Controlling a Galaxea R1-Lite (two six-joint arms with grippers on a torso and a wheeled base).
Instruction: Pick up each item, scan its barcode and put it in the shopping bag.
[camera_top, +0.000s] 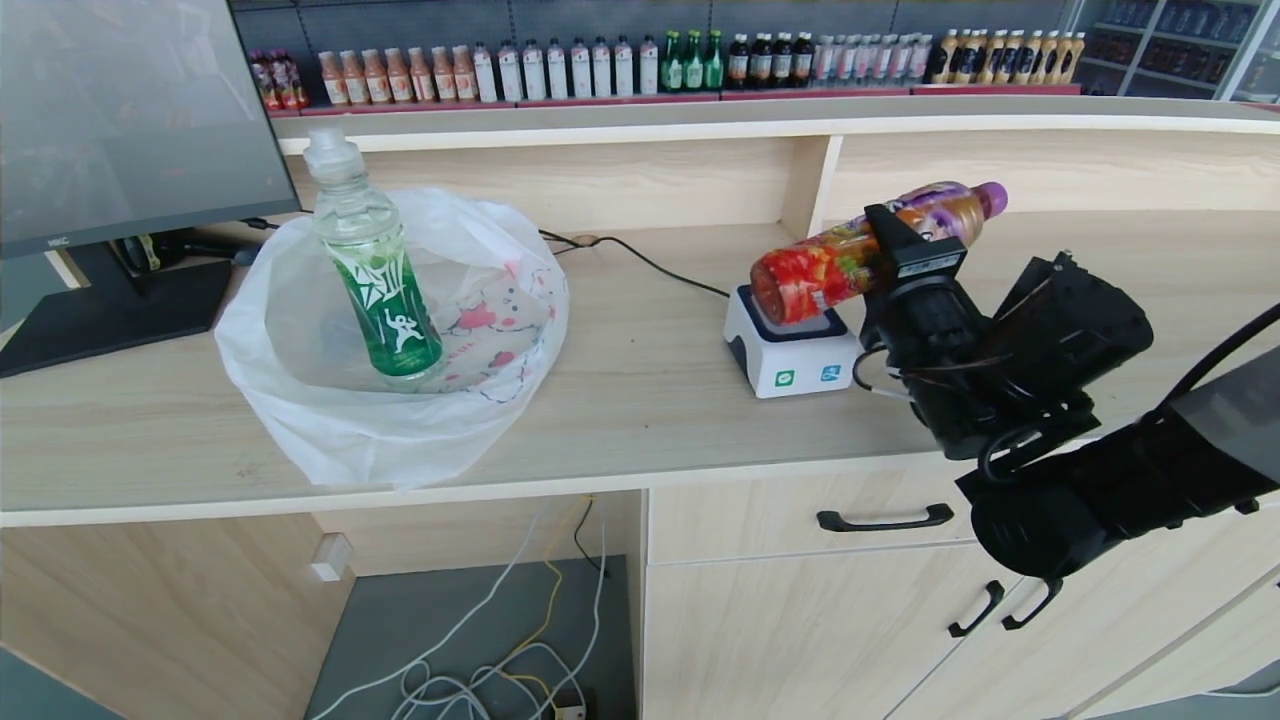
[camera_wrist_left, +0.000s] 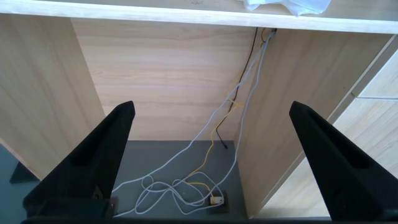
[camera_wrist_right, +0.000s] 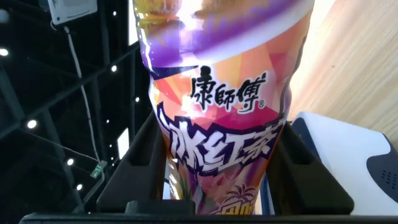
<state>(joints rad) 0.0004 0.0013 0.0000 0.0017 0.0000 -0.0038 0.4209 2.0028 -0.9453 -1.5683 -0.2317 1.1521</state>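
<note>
My right gripper (camera_top: 885, 245) is shut on an orange and purple drink bottle (camera_top: 850, 258), held on its side with its base just above the white barcode scanner (camera_top: 790, 355). From the right wrist, the bottle (camera_wrist_right: 217, 112) sits between both fingers (camera_wrist_right: 140, 165), with the scanner (camera_wrist_right: 357, 165) beside it. A white shopping bag (camera_top: 330, 400) lies open on the counter at the left, with a green-labelled bottle (camera_top: 375, 265) standing upright inside it. My left gripper (camera_wrist_left: 208, 168) is open in front of the counter, above its top, nothing between its fingers.
A monitor (camera_top: 120, 110) on a black stand occupies the counter's far left. A black cable (camera_top: 640, 258) runs along the counter behind the scanner. Drawers with black handles (camera_top: 885, 520) are under the counter. Loose cables (camera_wrist_left: 186, 186) lie on the floor below.
</note>
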